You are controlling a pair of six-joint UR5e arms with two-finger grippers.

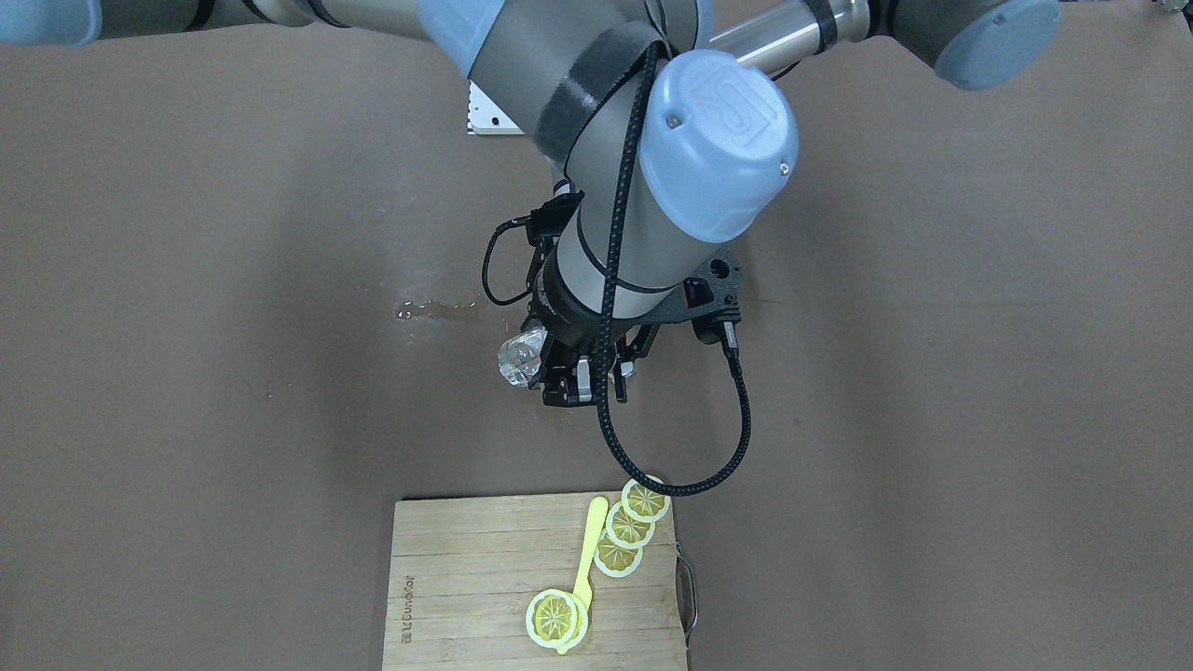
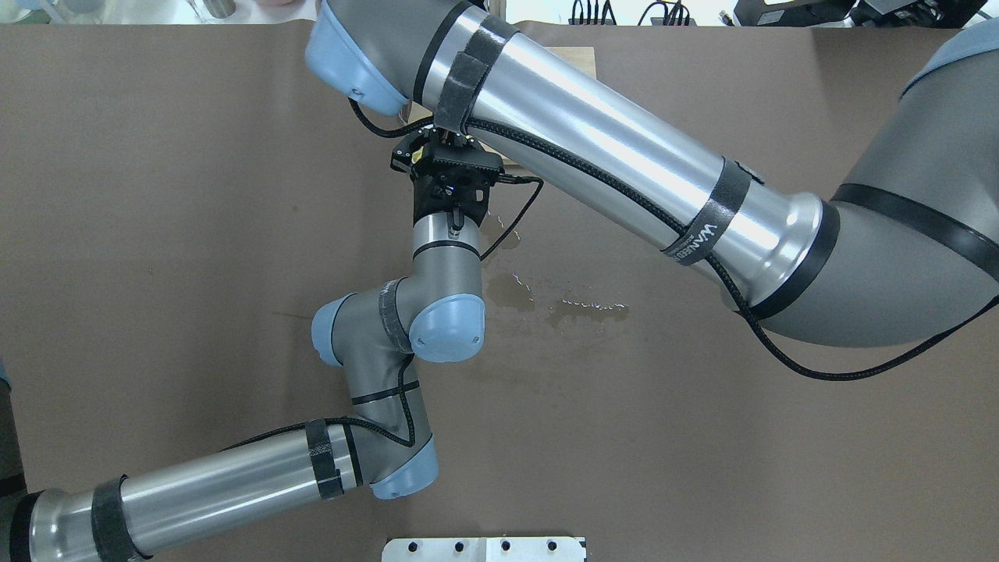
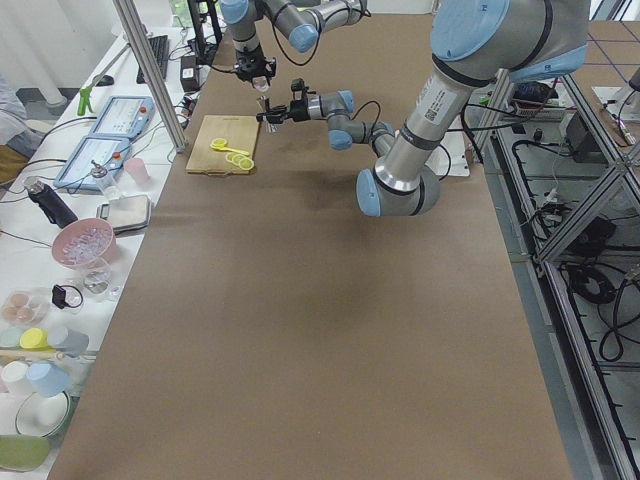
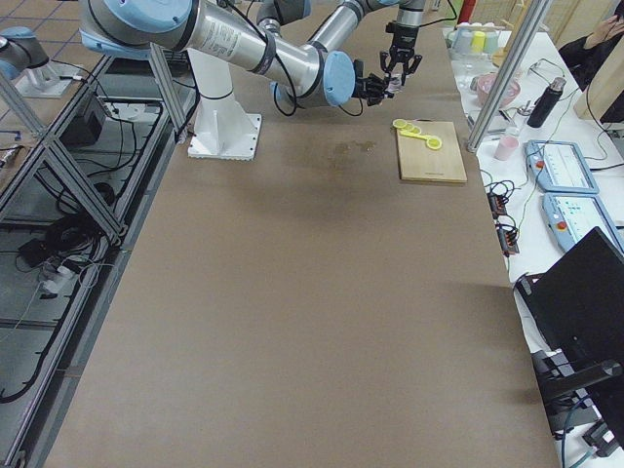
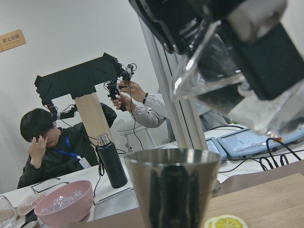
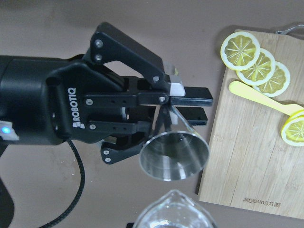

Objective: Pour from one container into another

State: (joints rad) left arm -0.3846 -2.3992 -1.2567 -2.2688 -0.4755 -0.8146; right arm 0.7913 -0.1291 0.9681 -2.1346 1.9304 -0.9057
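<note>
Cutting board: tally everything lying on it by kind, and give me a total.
Lemon slices: 5
Yellow spoon: 1
Total on the cutting board: 6

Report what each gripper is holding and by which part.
The left gripper holds the steel jigger, clamped at its narrow waist. The right gripper holds the clear glass cup, pinched across its sides and tilted above the jigger.
</note>
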